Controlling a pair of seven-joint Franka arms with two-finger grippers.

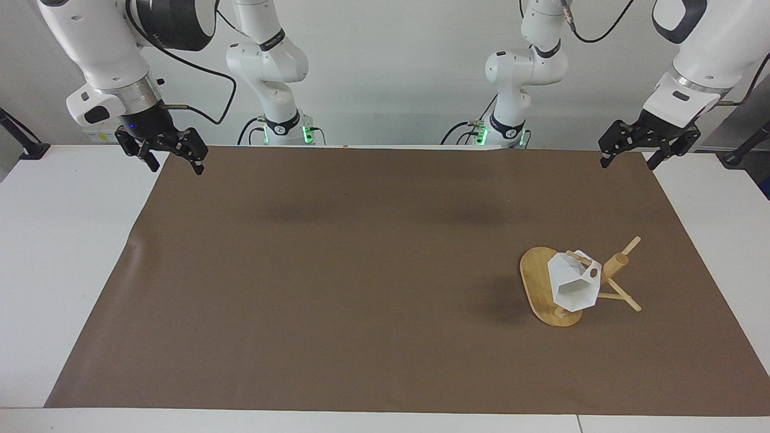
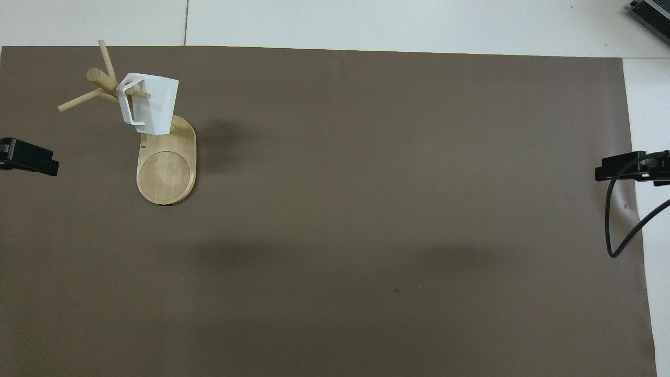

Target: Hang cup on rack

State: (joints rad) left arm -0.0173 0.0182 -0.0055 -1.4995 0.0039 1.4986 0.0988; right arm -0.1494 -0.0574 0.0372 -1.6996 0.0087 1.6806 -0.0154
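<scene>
The white faceted cup (image 1: pixel 574 282) hangs by its handle on a peg of the bamboo rack (image 1: pixel 616 264), mouth facing away from the base's round dish. In the overhead view the cup (image 2: pixel 152 102) sits over the rack base (image 2: pixel 166 173), toward the left arm's end of the table. My left gripper (image 1: pixel 628 161) is open and empty, raised over the mat's corner near its base, well apart from the rack; its tip shows in the overhead view (image 2: pixel 30 158). My right gripper (image 1: pixel 173 162) is open and empty over the other near corner (image 2: pixel 620 170), and that arm waits.
A brown mat (image 1: pixel 361 270) covers most of the white table (image 1: pixel 66 252). A black cable (image 2: pixel 620 230) loops down from the right gripper at the mat's edge. A dark device corner (image 2: pixel 651 13) shows at the table's farthest corner.
</scene>
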